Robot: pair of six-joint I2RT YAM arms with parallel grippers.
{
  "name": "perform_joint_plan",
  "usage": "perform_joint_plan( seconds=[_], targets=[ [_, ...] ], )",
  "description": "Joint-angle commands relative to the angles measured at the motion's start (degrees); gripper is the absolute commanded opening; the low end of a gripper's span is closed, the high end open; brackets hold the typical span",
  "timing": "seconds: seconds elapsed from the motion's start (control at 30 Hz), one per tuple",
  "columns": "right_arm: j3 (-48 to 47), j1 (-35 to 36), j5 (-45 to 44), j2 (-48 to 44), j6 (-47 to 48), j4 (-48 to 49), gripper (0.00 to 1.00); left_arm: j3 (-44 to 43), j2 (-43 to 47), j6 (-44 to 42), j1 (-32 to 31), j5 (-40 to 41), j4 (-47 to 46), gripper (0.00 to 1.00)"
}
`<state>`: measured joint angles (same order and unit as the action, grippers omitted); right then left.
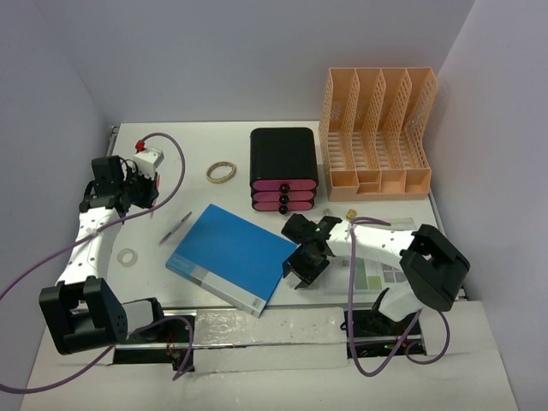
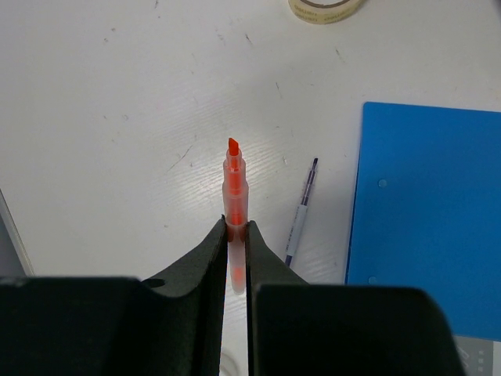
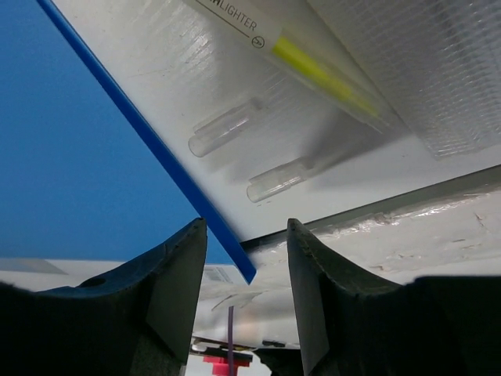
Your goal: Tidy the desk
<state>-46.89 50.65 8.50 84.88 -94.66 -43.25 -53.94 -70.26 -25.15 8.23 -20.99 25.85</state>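
The white desk (image 1: 197,150) carries a blue folder (image 1: 231,255) at its middle. My right gripper (image 1: 300,272) stands open at the folder's near right corner. In the right wrist view the blue folder's edge (image 3: 172,168) runs down between the fingers (image 3: 176,274) without touching either. My left gripper (image 1: 141,184) hangs over the far left of the desk, shut on an orange highlighter (image 2: 233,184) whose tip points away from the fingers. A pen (image 2: 301,211) lies on the desk below it, beside the folder (image 2: 430,219).
A black box with pink drawers (image 1: 283,169) and an orange file rack (image 1: 377,133) stand at the back. Tape rolls lie at the back (image 1: 222,172) and at the left (image 1: 128,257). A packaged yellow highlighter (image 3: 313,70) and clear caps (image 3: 223,125) lie by the right gripper. A metal rail (image 1: 257,321) lines the near edge.
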Motion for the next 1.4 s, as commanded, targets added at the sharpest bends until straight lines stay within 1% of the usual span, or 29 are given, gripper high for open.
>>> perform_joint_plan(
  seconds=[0.0, 0.17, 0.2, 0.3, 0.8, 0.9, 0.97, 1.03, 1.1, 1.2, 1.37],
  targets=[
    [2.42, -0.48, -2.43, -3.16, -1.64, 0.06, 0.53, -0.44, -0.25, -0.78, -0.23, -1.33, -2.35, 0.0],
    [4.48, -0.46, -0.73, -1.06, -0.59, 1.94, 0.51, -0.72, -0.23, -0.56, -0.27, -0.98, -2.44, 0.0],
    [4.66, -0.47, -1.31, -1.56, -0.67, 1.95, 0.48, -0.74, -0.21, -0.72, -0.16, -1.01, -2.37, 0.0],
    [5.49, -0.74, -3.25, -3.34, -2.08, 2.64, 0.46, -0.81, -0.28, -0.92, -0.23, -1.42, -2.1, 0.0],
    [5.05, -1.43, -2.2, 1.4, -0.18, 6.13, 0.46, -0.39, 0.81, -1.66, -0.23, -0.94, -1.91, 0.0],
    [5.63, -1.51, -1.78, 1.52, 0.01, 6.64, 0.39, -0.28, 1.14, -1.66, -0.23, -0.72, -2.11, 0.0],
    [5.82, -1.36, -2.68, 1.05, 0.24, 5.89, 0.27, -0.44, 1.42, -1.74, -0.23, -0.87, -1.8, 0.0],
    [6.26, -1.43, -3.15, 0.66, 0.36, 5.51, 0.2, -0.55, 1.36, -1.83, -0.28, -1.42, -1.43, 0.0],
    [6.99, -1.39, -3.21, -0.13, 0.32, 5.97, 0.11, -0.65, 1.41, -1.92, -0.23, -2.48, -0.65, 0.0],
    [7.77, -1.3, -2.87, -0.24, 0.62, 6.16, 0.01, -0.99, 1.49, -2.14, -0.23, -3.69, 0.59, 0.0],
    [5.49, -0.28, -6.07, -1.25, 3.75, 4.73, 0.0, -2.64, 2.06, -3.4, -0.23, -7.24, 5.03, 0.0]
  ],
)
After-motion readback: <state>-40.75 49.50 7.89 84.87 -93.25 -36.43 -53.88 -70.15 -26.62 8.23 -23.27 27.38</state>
